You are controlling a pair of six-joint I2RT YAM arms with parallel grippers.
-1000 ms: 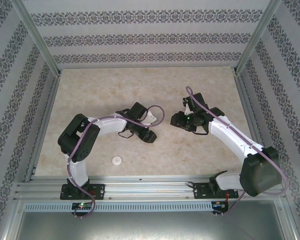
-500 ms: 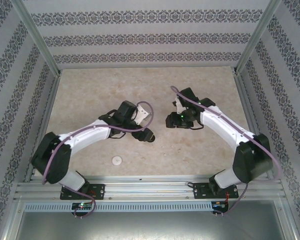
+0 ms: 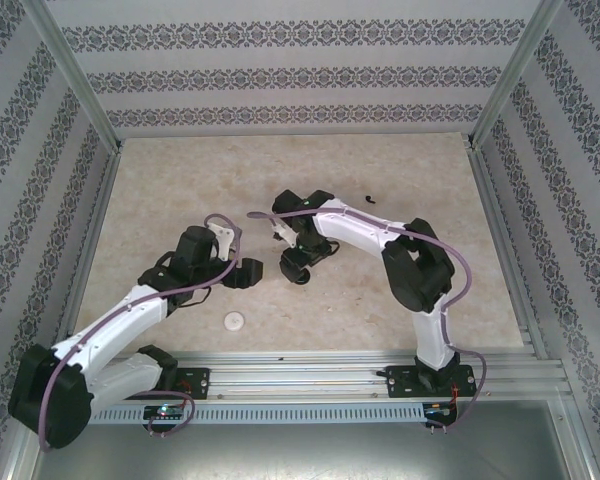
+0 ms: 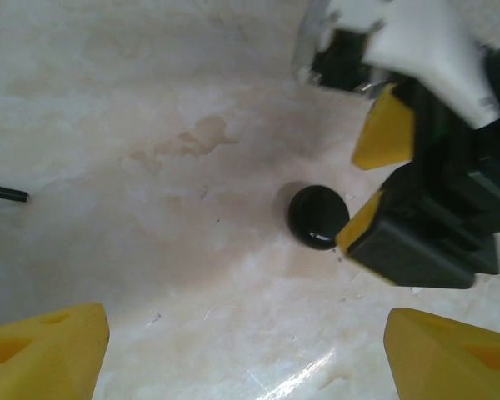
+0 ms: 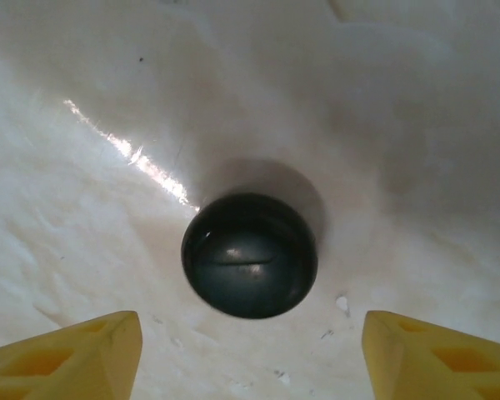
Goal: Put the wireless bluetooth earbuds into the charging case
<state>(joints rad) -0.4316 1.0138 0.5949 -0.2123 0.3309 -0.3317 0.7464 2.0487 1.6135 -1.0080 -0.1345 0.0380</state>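
1. Two arms reach toward the middle of the surface [image 3: 180, 180] in the top view. The left fingers [image 3: 250, 272] point right; the right fingers [image 3: 297, 264] hang over a black puck [image 3: 299, 280]. A white puck [image 3: 235, 320] lies near the front edge, left of centre. A tiny black earbud [image 3: 371, 200] lies farther back and to the right, just behind the right arm.
2. From the left wrist, the left fingers stand wide apart with nothing between them. The black puck [image 4: 317, 217] lies ahead on the surface. One yellow tip of the right fingers sits just beside the puck's right edge.
3. From the right wrist, the right fingers are spread wide and hold nothing. The black puck [image 5: 250, 254], with a thin seam across its top, lies just beyond their tips.
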